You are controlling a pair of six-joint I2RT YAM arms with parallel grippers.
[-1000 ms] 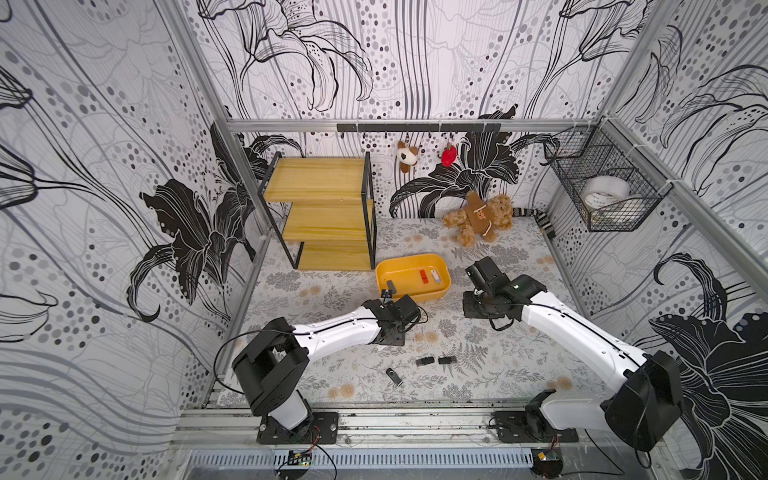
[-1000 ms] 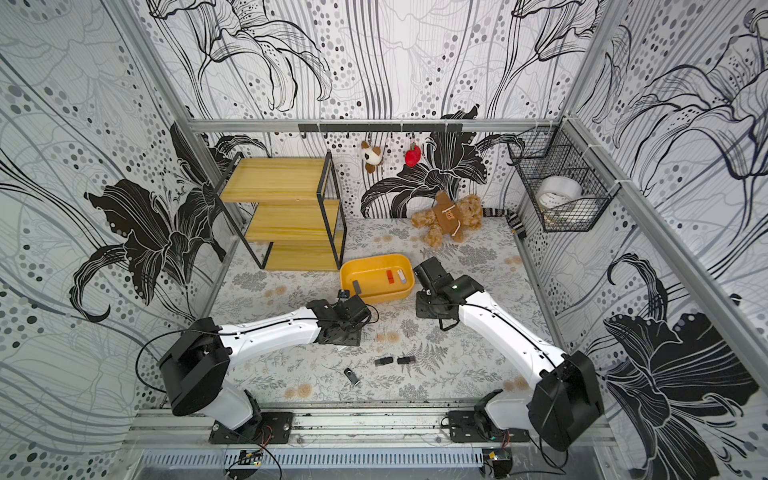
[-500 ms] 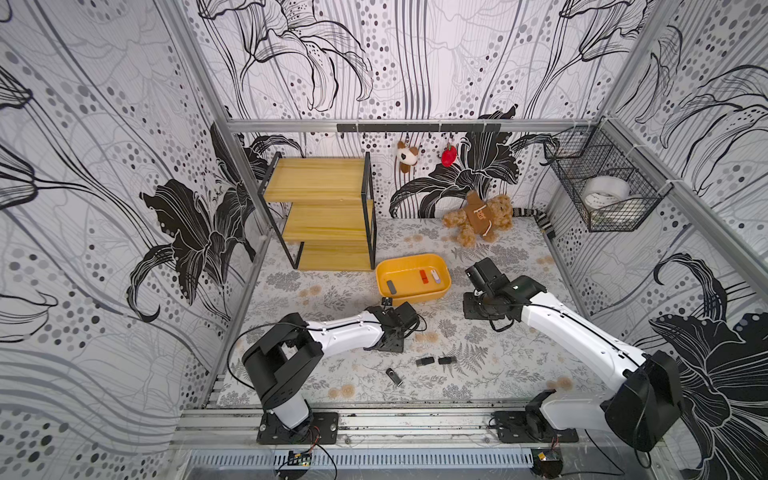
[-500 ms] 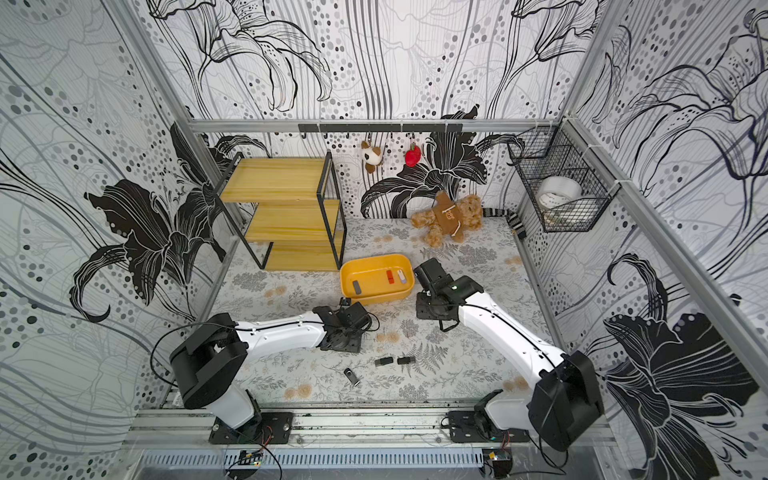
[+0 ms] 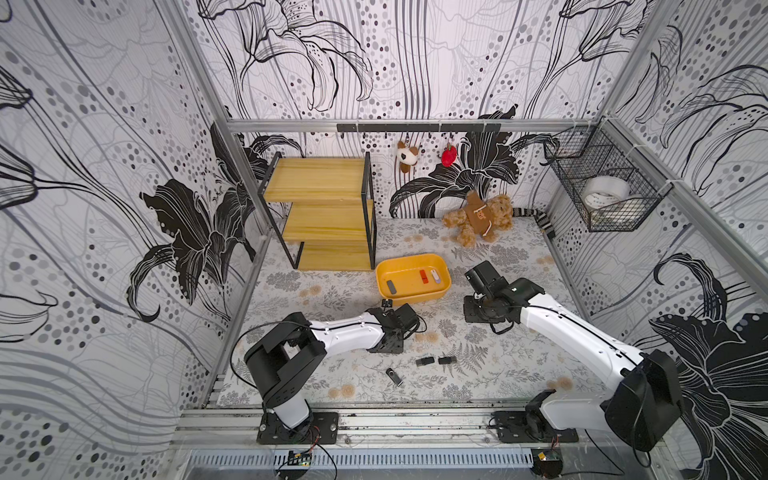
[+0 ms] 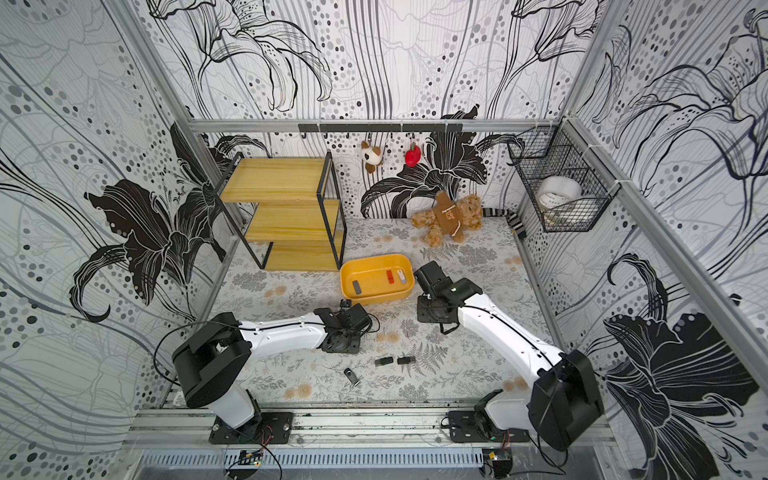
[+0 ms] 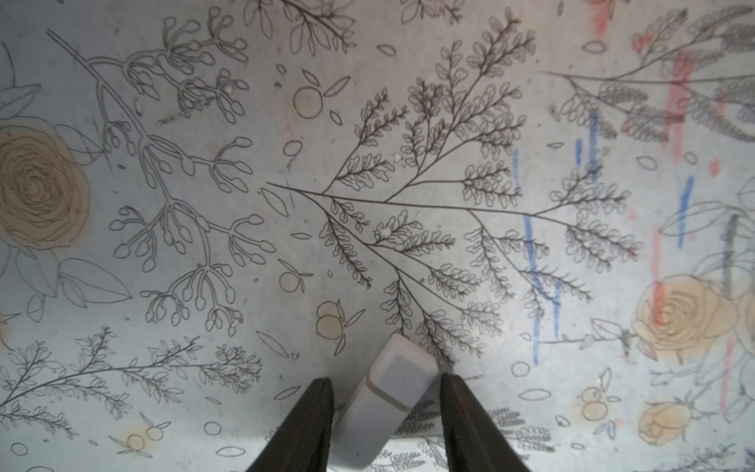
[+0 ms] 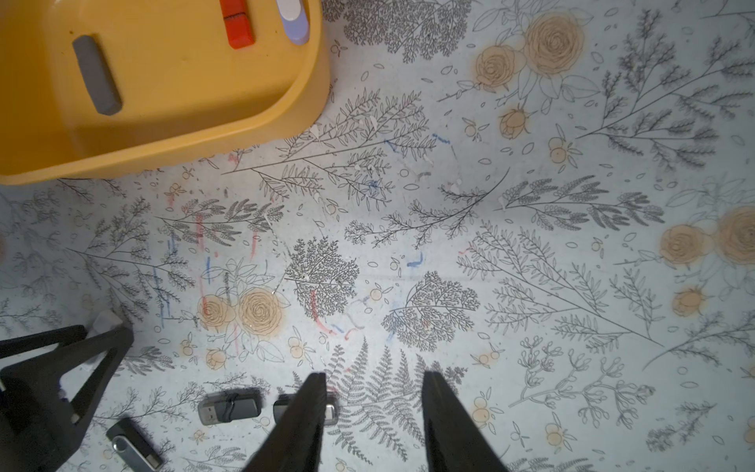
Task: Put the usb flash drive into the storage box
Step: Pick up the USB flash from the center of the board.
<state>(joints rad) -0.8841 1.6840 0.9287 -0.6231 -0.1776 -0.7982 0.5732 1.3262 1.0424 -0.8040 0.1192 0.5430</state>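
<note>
**White drive between the left fingers, outside the box**

The left gripper [image 7: 384,378] is down at the mat [image 7: 408,163], just in front of the box [image 5: 415,296], by the front wall at the end where the grey drive [image 5: 392,286] lies. The white drive [image 7: 388,392] lies flat on the mat between its two dark fingers [image 7: 310,421], turned at a slant to them. One corner of its cap meets or nearly meets one finger, and its body runs close to the other. Whether the fingers actually pinch it I cannot tell. They stand narrow, little wider than the drive. The drive is outside the box, on the mat.

The right gripper [image 8: 376,374] hangs above the mat beside the box's short end, on the side of the lilac drive [image 5: 435,276]. Its fingers are parted with only fern-printed mat between them, and it holds nothing.

Three drives lie inside the box. The grey one is alone toward one end. The red drive [image 5: 423,276] and the lilac one lie side by side toward the other.

Farther out from the box's front wall, well apart from it, two black drives [image 5: 424,361] lie in a row on the mat. A swivel drive [image 5: 394,376] with a metal clip lies just beyond them.
</note>
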